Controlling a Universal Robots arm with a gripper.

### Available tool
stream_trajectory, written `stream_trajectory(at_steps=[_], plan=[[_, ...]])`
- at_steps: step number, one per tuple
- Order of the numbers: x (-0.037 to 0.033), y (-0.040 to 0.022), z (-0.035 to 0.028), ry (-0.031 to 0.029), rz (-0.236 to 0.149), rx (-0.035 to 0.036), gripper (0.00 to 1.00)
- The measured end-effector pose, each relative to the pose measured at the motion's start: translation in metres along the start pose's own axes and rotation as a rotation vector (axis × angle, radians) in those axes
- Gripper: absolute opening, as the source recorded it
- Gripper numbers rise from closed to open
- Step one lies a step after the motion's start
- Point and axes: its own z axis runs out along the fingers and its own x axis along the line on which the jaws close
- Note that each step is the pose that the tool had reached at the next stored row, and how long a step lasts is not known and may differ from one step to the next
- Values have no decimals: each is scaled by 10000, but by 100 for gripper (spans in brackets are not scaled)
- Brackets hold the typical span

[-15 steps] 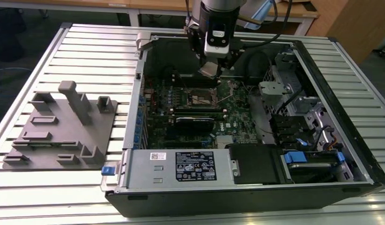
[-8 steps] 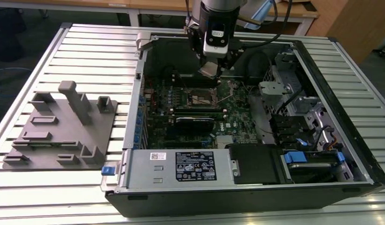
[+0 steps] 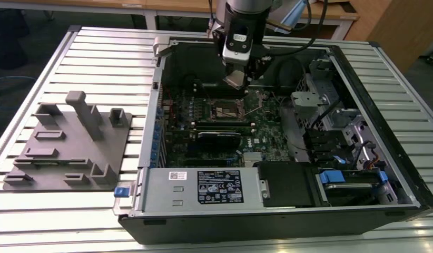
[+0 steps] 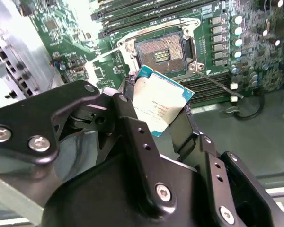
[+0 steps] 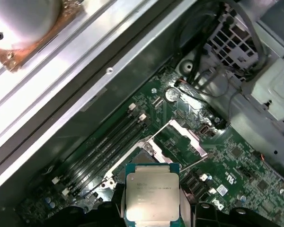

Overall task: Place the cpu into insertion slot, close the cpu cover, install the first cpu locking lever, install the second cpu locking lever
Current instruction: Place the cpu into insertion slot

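Closest to my lens in the second wrist view is the gripper, its black jaws clamped on the cpu by two opposite edges, metal lid facing the camera. Sweeping the exterior view from its left: the grey fixture plate sits on the slatted table. Then comes the open computer case, then the green motherboard with the insertion slot bare and dark in its middle. The gripper hangs just above and behind that slot. The drive cage stands off to the exterior view's right. In the first wrist view the cpu cover is swung up and open beyond the socket. A thin locking lever juts out past the socket's corner. My worry is the chip looks angled against the socket frame in the second wrist view. Going down skewed, a corner could catch the rim or crush contacts. With an edge-only hold, I reckon any bump on the raised cover or lever could shift it in the jaws.
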Motion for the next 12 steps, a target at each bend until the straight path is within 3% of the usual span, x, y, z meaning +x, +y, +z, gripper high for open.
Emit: stream_trajectory(at_steps=[12], plan=[[0, -2, 22, -211, 2284, -20, 54]])
